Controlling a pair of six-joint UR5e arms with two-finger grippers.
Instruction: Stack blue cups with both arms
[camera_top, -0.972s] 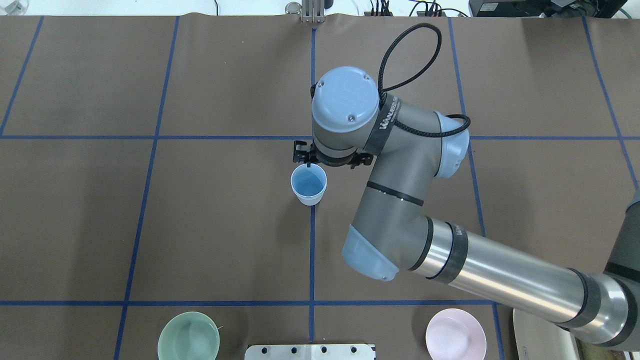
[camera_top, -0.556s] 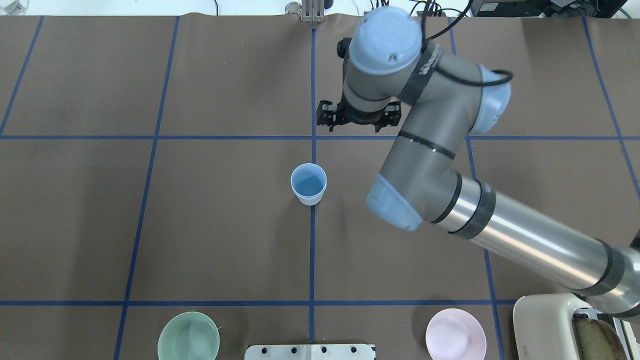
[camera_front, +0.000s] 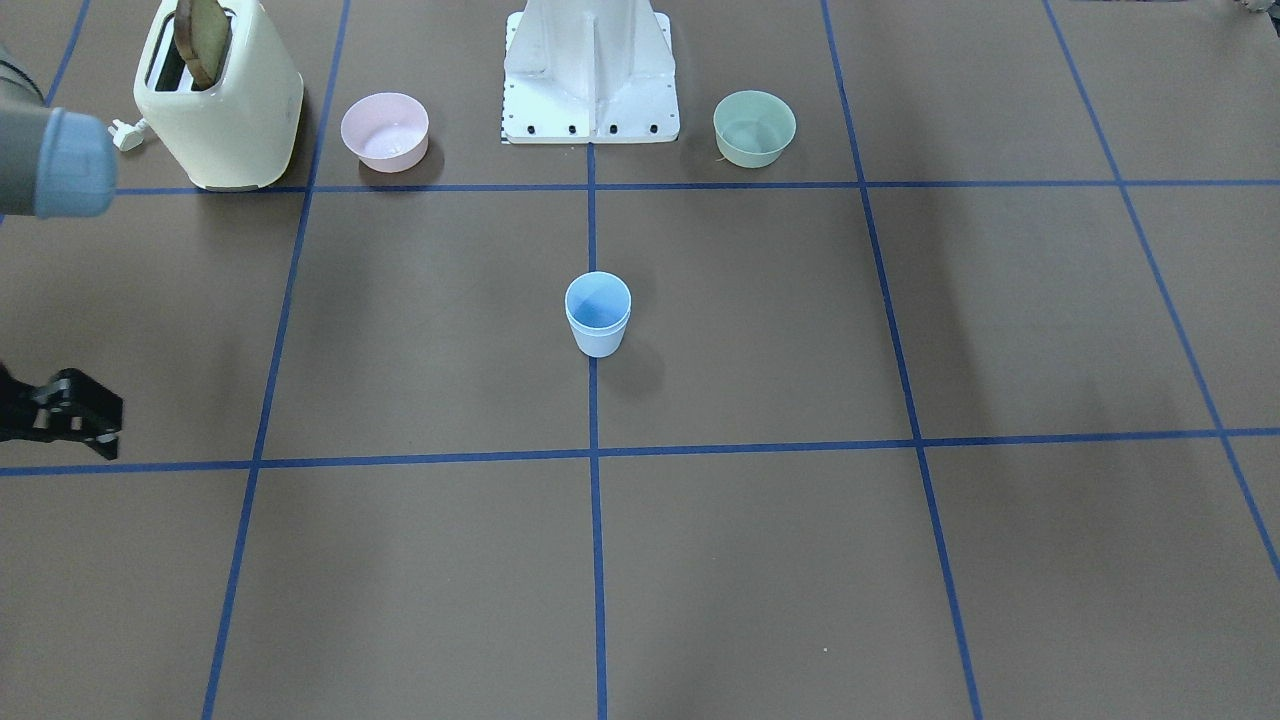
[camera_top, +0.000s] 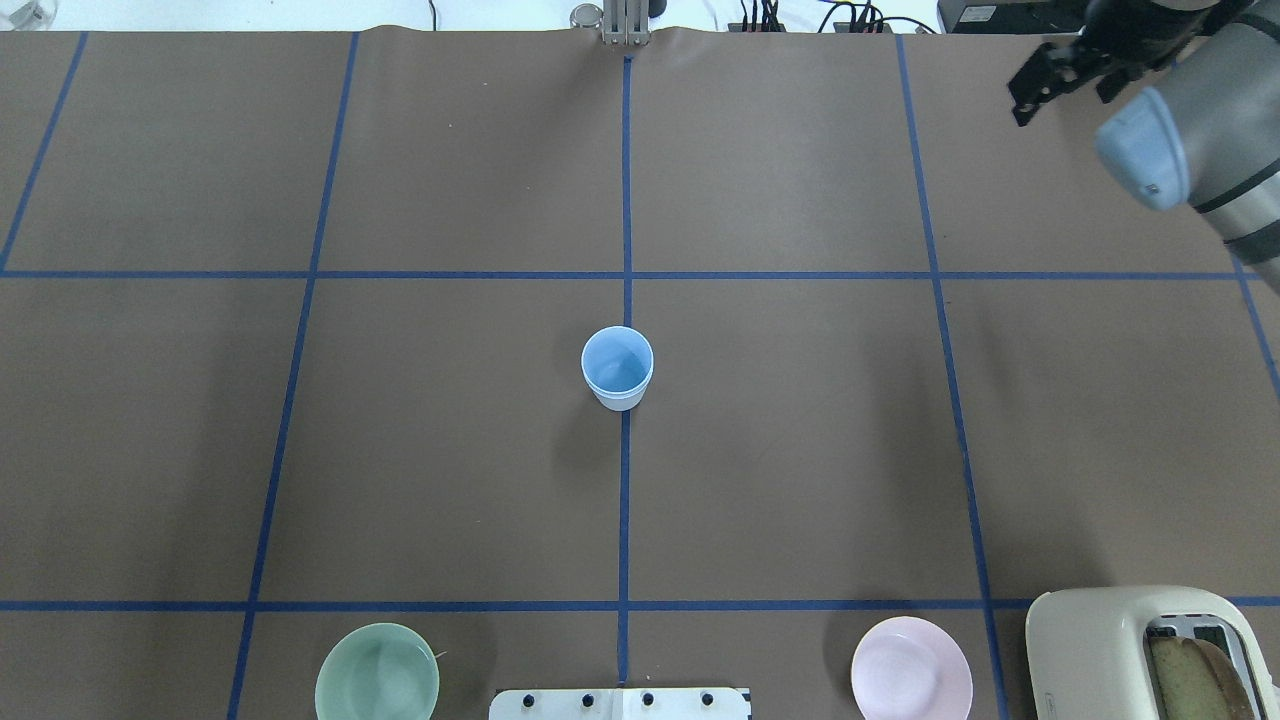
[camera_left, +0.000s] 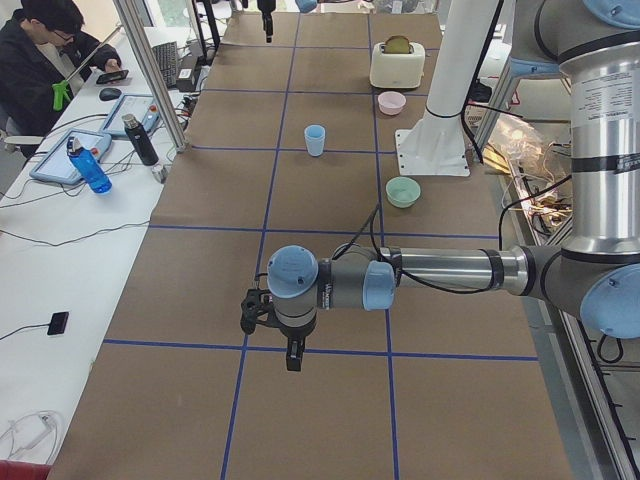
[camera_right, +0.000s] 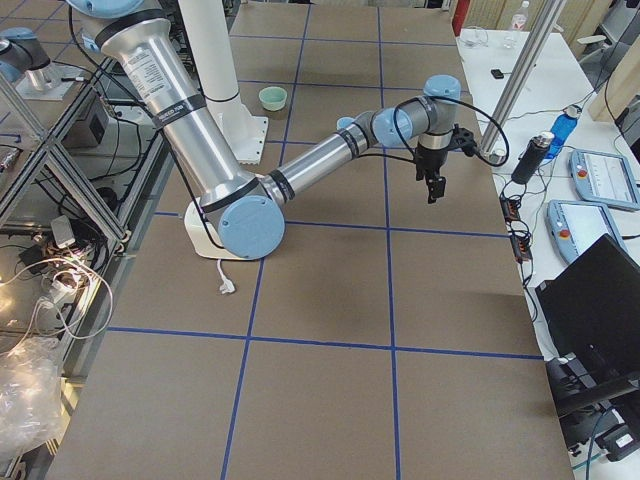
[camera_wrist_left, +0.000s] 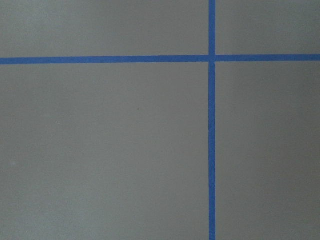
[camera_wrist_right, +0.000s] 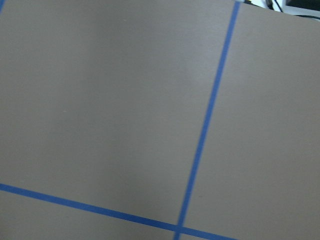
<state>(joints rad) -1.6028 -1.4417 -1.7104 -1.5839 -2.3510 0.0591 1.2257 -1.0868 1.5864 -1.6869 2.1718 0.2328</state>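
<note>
The blue cups stand upright at the table's centre on the blue line, one nested inside the other, with a double rim in the front view. They also show in the left side view. My right gripper is high at the far right corner, well away from the cups, open and empty. It shows at the front view's left edge and in the right side view. My left gripper shows only in the left side view, far from the cups; it is open and empty.
A green bowl and a pink bowl sit near the white base stand. A cream toaster with bread stands at the near right. Bottles and tablets lie on the operators' side table.
My right arm has lifted off the cups and swung away to the far right corner. The nested cups have not moved.
</note>
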